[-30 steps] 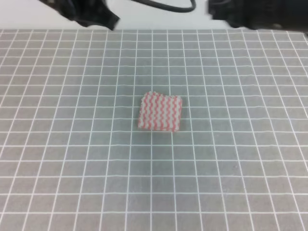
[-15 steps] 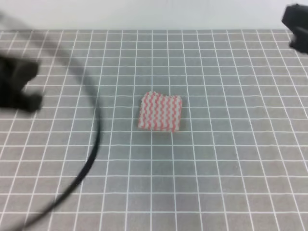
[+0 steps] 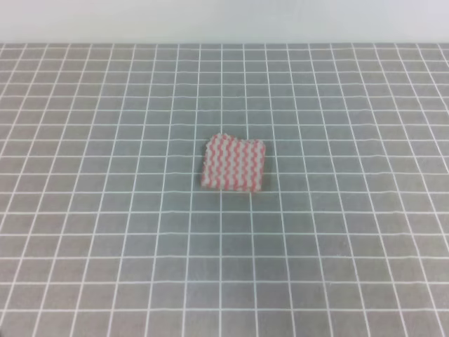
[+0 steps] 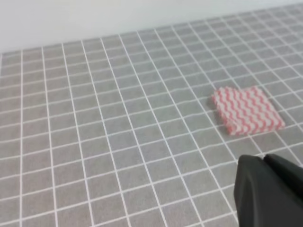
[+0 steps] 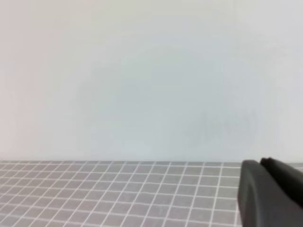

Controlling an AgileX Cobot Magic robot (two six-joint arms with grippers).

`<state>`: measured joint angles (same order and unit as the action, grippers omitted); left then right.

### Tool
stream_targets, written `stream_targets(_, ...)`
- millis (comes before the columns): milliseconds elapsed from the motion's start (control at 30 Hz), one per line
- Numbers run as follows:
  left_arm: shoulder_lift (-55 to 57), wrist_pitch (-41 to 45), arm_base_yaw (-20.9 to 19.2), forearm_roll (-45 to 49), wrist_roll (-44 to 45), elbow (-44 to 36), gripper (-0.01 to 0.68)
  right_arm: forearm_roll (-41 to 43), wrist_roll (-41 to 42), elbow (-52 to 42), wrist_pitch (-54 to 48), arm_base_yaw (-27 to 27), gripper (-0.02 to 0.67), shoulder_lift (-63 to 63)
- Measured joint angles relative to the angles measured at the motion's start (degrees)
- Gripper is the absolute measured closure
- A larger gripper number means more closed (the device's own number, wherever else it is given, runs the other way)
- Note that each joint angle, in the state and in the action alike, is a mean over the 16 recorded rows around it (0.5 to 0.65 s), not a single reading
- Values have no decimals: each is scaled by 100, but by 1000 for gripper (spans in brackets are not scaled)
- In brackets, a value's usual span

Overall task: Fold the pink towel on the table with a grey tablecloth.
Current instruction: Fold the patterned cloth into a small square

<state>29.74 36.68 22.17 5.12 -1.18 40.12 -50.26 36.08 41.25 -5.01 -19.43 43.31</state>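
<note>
The pink towel (image 3: 233, 163) lies folded into a small, thick rectangle at the middle of the table with a grey tablecloth (image 3: 105, 246). Neither gripper shows in the exterior high view. In the left wrist view the towel (image 4: 247, 109) lies at the right, and my left gripper (image 4: 265, 158) shows as a dark shape at the bottom right, its two fingers together, well short of the towel and holding nothing. In the right wrist view my right gripper (image 5: 260, 161) shows at the bottom right, fingers together, above the far edge of the table (image 5: 94, 198). The towel is out of that view.
A plain white wall (image 5: 142, 71) rises behind the table's far edge. The grey gridded cloth spreads on all sides of the towel.
Both arms have left the exterior high view: the left arm and its cable swung out to the left, the right arm out to the right. The towel has not moved.
</note>
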Motion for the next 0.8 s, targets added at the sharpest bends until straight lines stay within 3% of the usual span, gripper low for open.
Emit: stream_targets(800,-545,1038,0,-172,-48,-511,675,4,1,-496,-296,0,665,-456)
